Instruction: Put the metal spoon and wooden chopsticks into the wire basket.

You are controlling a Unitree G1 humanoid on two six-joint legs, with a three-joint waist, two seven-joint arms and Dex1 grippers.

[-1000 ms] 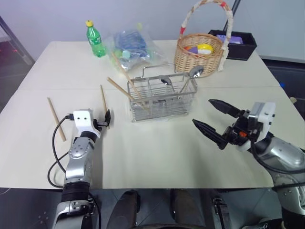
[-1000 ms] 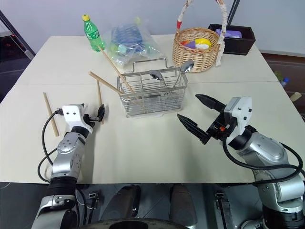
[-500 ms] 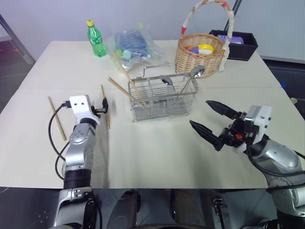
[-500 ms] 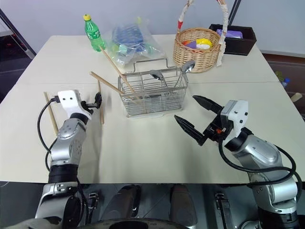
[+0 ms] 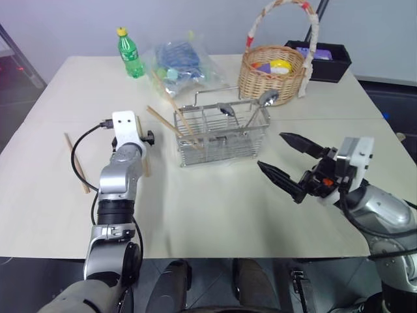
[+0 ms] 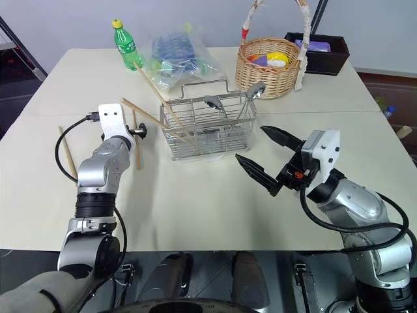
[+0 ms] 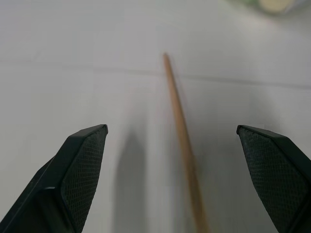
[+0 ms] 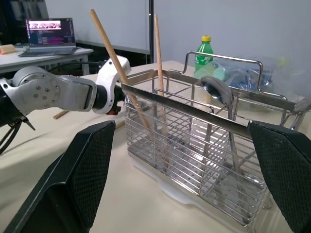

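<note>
Lying flat on the desk, the loose chopstick runs lengthwise away between the wide-open, empty left tool, seemingly just beneath it; right tool, equally open and empty, is farther.

Bright even light, soft shadows, blurred left-wrist close-up.

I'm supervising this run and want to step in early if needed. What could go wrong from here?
The left gripper is open over a chopstick lying flat on the table; a thin stick may slip or roll. Two chopsticks lean out of the wire basket close by, so the arm could knock them.
</note>
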